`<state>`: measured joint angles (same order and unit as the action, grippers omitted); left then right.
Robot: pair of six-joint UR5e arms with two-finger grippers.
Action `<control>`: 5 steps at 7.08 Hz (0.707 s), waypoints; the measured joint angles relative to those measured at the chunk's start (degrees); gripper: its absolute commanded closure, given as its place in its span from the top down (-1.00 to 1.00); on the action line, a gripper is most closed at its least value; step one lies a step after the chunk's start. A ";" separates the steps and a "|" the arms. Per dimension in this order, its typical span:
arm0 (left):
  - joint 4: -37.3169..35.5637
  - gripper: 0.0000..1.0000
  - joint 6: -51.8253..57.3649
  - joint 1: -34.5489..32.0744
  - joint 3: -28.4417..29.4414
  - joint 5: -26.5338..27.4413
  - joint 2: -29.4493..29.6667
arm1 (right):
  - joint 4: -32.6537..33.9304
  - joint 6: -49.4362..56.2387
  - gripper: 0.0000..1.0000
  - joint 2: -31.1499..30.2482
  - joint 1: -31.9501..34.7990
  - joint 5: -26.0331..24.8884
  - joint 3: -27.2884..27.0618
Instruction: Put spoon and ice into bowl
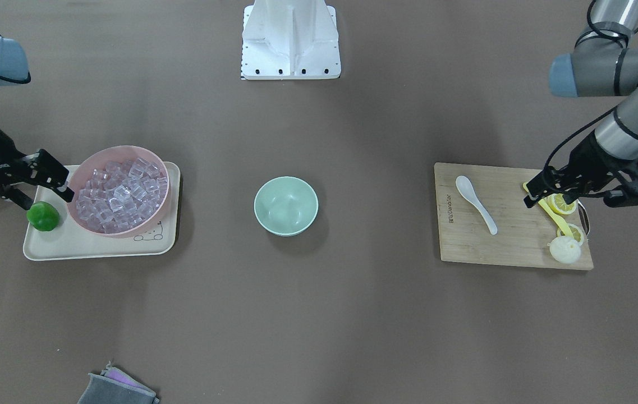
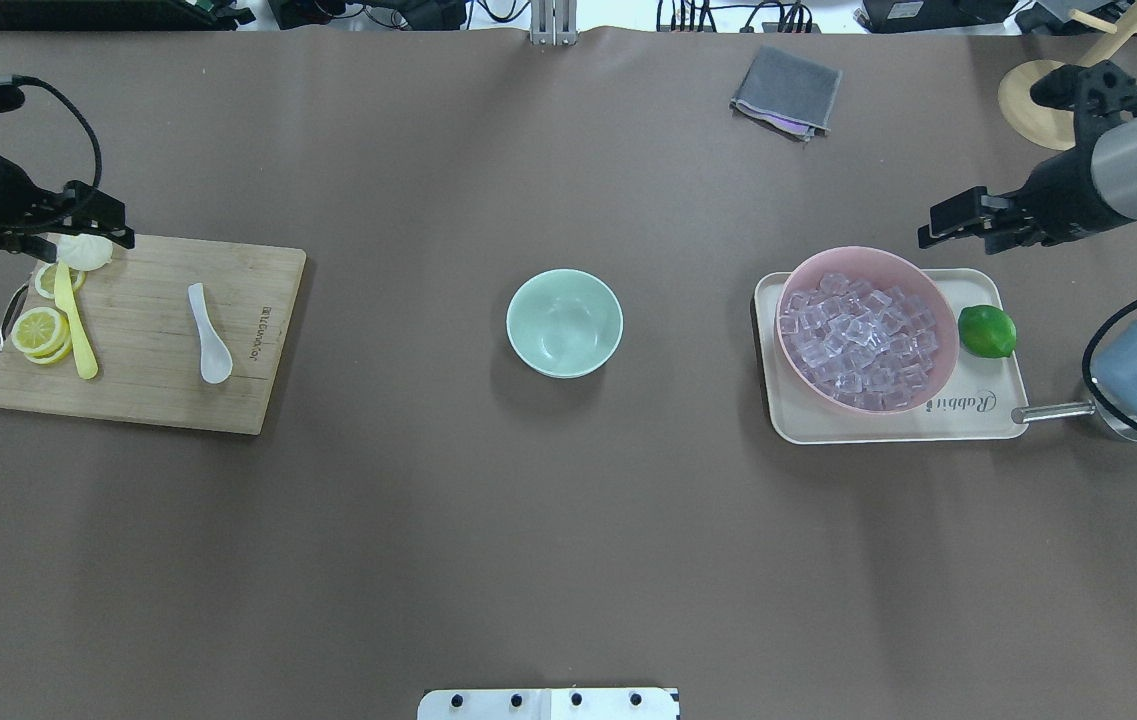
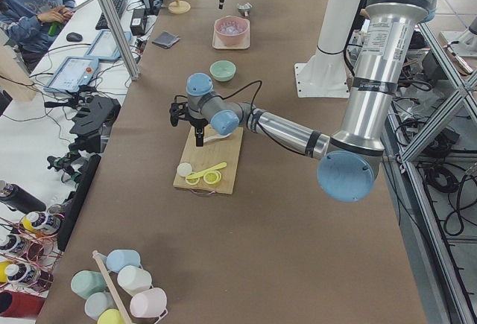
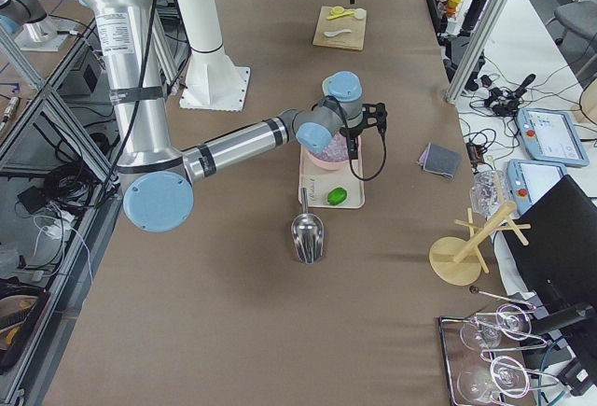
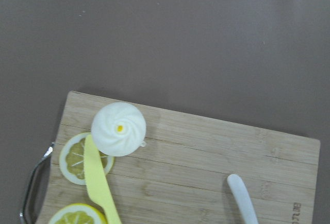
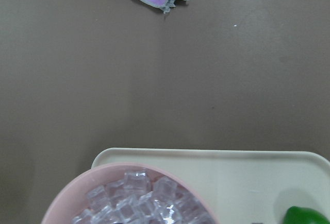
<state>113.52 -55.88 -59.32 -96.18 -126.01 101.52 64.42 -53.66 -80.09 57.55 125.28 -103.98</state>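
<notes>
The white spoon (image 2: 208, 335) lies on a wooden cutting board (image 2: 148, 390) at the table's left; its handle tip shows in the left wrist view (image 5: 242, 198). The ice (image 2: 858, 340) fills a pink bowl (image 2: 940, 300) on a cream tray (image 2: 928, 425) at the right. The mint-green bowl (image 2: 564, 322) stands empty at the table's middle. My left gripper (image 2: 113, 222) hovers over the board's far left corner, jaws apart, empty. My right gripper (image 2: 938, 225) hovers beyond the pink bowl's far rim, jaws apart, empty.
Lemon slices (image 2: 38, 330), a yellow utensil (image 2: 76, 330) and a white bun (image 2: 85, 250) lie on the board's left side. A lime (image 2: 986, 331) sits on the tray. A metal scoop (image 4: 308, 233) lies beside the tray. A grey cloth (image 2: 786, 90) lies at the far side.
</notes>
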 measured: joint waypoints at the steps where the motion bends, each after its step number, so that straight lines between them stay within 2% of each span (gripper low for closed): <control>1: -0.06 0.94 -2.19 2.16 0.16 1.52 0.83 | 3.46 -0.66 0.70 1.65 -3.07 -3.13 -0.83; 3: -0.13 0.94 -4.81 4.52 0.34 3.21 1.95 | 7.87 -1.57 0.63 3.04 -8.76 -8.73 -0.80; 5: -0.14 0.94 -5.26 5.18 0.41 3.77 2.14 | 9.56 -3.94 0.21 3.62 -11.88 -10.32 -0.68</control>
<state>113.38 -61.14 -54.14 -95.77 -122.24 103.65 73.97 -57.60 -76.47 45.66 114.96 -104.66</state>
